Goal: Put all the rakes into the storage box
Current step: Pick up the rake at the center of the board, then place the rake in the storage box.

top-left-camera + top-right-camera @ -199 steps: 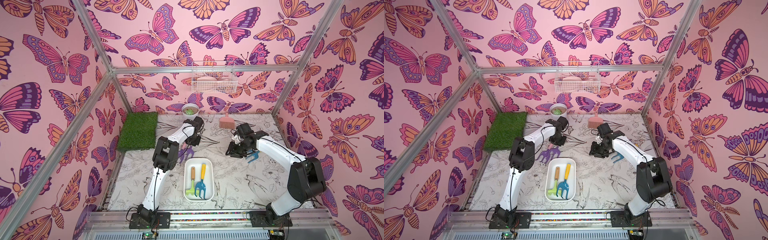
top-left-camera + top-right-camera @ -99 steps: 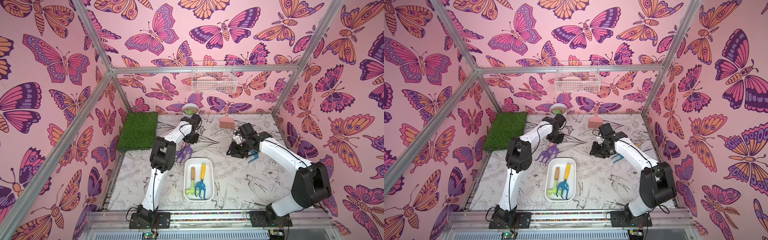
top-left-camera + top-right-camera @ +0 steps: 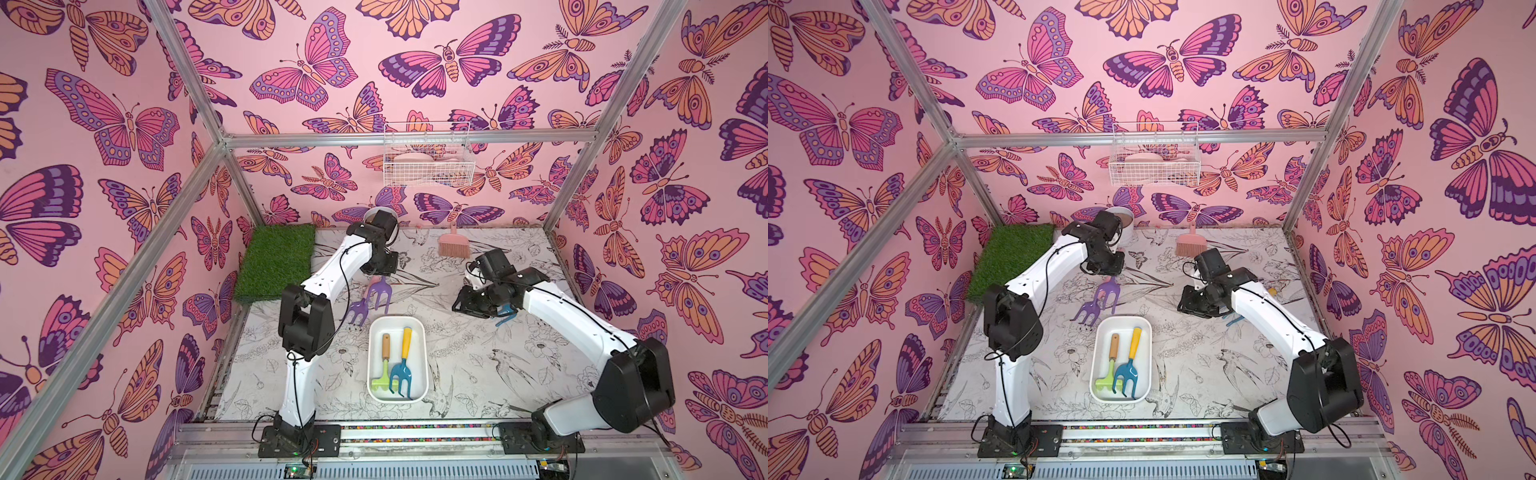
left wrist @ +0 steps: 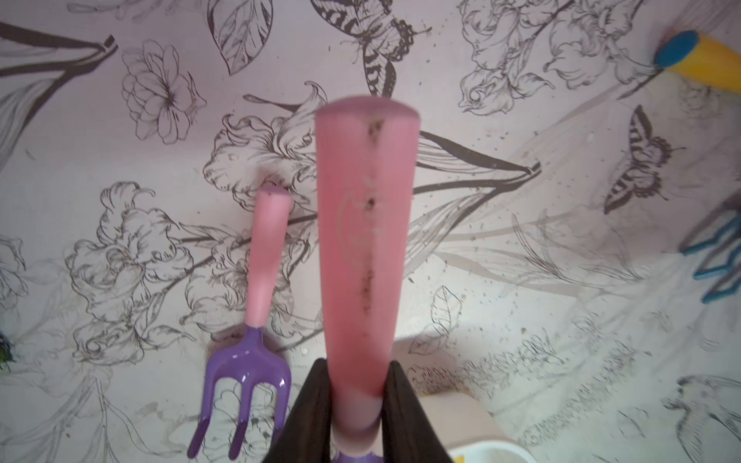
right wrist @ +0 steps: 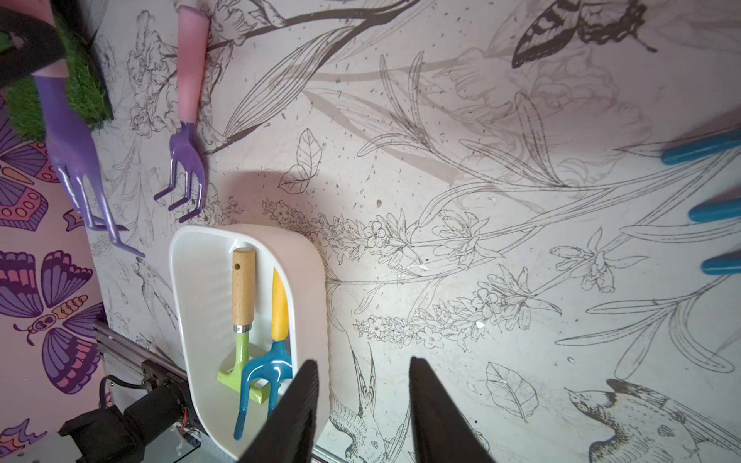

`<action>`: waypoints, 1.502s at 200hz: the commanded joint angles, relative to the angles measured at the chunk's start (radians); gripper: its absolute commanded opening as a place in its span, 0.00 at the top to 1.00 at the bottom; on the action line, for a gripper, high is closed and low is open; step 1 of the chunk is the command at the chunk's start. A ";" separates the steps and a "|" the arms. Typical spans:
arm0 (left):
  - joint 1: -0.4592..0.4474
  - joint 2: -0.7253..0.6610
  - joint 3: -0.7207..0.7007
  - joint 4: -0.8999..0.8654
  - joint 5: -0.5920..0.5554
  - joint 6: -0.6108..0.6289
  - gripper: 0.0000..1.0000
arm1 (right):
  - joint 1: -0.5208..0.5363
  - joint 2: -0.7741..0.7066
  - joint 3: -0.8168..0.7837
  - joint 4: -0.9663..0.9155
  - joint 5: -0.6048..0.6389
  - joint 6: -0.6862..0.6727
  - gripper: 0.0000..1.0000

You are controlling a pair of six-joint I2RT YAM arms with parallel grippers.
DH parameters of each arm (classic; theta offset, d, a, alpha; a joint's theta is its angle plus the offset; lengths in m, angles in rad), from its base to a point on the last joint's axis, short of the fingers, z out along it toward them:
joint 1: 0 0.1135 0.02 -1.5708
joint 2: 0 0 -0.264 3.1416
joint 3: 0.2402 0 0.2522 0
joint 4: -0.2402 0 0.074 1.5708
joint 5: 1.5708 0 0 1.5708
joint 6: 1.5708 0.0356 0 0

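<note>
While the left pincer (image 4: 357, 375) pinches the rake (image 4: 365, 240) by its pink handle, apparently off the counter (image 3: 478, 374), the carry seems underway. Near it, base-ward, lies the storage box (image 3: 397, 320), holding 2 tools: next, swing over, lower, release. Right pincer (image 5: 363, 401) is spread, empty.

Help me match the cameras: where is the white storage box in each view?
In a top view: storage box low centre of the frame.
In a top view: storage box low centre again.
Left wrist: a white sliver at the frame edge, beside the left claw gripping the pink-handled tool.
Right wrist: most of it, beside the open right claw.
Shared landmark: the purple fork lying by the box's far corner, seen in all four.
</note>
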 commanded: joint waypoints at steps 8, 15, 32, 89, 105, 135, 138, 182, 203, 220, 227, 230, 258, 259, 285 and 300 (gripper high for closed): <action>-0.007 -0.137 -0.130 -0.033 0.079 -0.106 1.00 | 0.047 -0.028 0.025 0.000 0.050 -0.015 0.58; -0.011 -0.171 -0.171 -0.023 0.079 -0.120 1.00 | 0.057 -0.023 0.031 0.001 0.042 -0.015 0.58; -0.017 -0.243 -0.263 -0.002 0.086 -0.156 1.00 | 0.079 -0.006 0.052 -0.004 0.043 -0.026 0.59; -0.031 -0.483 -0.527 0.040 0.105 -0.259 1.00 | 0.132 0.046 0.107 -0.024 0.026 -0.010 0.63; -0.040 -0.540 -0.597 0.069 0.118 -0.297 1.00 | 0.150 0.037 0.107 -0.030 0.032 -0.004 0.63; -0.082 -0.597 -0.686 0.098 0.124 -0.350 1.00 | 0.178 0.011 0.084 -0.039 0.053 0.011 0.63; -0.089 -0.599 -0.692 0.101 0.122 -0.354 1.00 | 0.180 0.006 0.080 -0.039 0.056 0.013 0.63; -0.189 -0.611 -0.764 0.141 0.090 -0.407 1.00 | 0.217 -0.079 -0.019 -0.006 0.098 0.069 0.63; -0.233 -0.594 -0.777 0.164 0.084 -0.417 1.00 | 0.234 -0.118 -0.072 0.019 0.112 0.105 0.63; -0.269 -0.565 -0.765 0.173 0.075 -0.418 1.00 | 0.252 -0.137 -0.103 0.033 0.123 0.127 0.63; -0.281 -0.551 -0.760 0.176 0.071 -0.420 1.00 | 0.258 -0.143 -0.112 0.035 0.128 0.133 0.63; -0.287 -0.545 -0.757 0.179 0.070 -0.421 1.00 | 0.261 -0.146 -0.116 0.036 0.129 0.135 0.63; -0.339 -0.485 -0.732 0.199 0.065 -0.429 1.00 | 0.273 -0.174 -0.139 0.032 0.145 0.153 0.63; -0.340 -0.483 -0.732 0.199 0.065 -0.429 1.00 | 0.274 -0.175 -0.140 0.032 0.146 0.154 0.63; -0.371 -0.438 -0.715 0.220 0.065 -0.434 1.00 | 0.277 -0.219 -0.165 0.025 0.161 0.171 0.63; -0.381 -0.415 -0.704 0.228 0.064 -0.435 1.00 | 0.278 -0.242 -0.181 0.018 0.168 0.177 0.63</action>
